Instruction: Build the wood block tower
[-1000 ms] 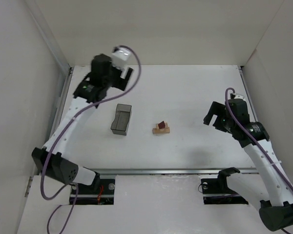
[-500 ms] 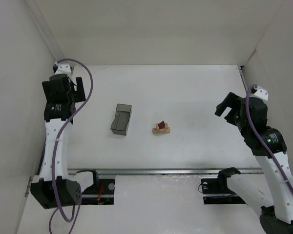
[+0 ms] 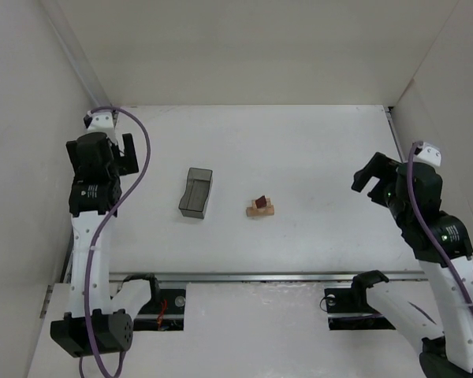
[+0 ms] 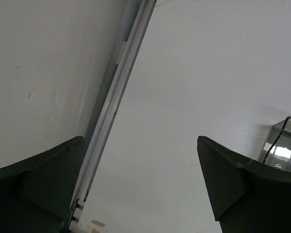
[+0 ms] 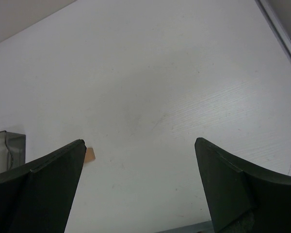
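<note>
While both arms hang at the two sides of the table point(image 3: 315, 142), the wood block tower point(image 3: 261, 206) stands alone near the middle of the white surface, and nothing touches it. It is small: a pale tan plank point(image 3: 261, 211) lies flat and a dark red-brown cube point(image 3: 262, 200) sits on top of it, turned a little. Whether other small pieces lie under the cube, I cannot tell from here. To the left of the tower, near but apart, lies a dark grey see-through bin point(image 3: 196, 192). The left gripper point(image 4: 139, 141) is close to the left wall point(image 3: 31, 118), its two fingers spread wide with only bare table and the wall rail point(image 4: 111, 107) between them. The right gripper point(image 5: 139, 143) is above the right part of the table, well apart from the tower. Its fingers are also spread wide and hold nothing, and in its wrist view a bit of tan wood shows beside one finger.
</note>
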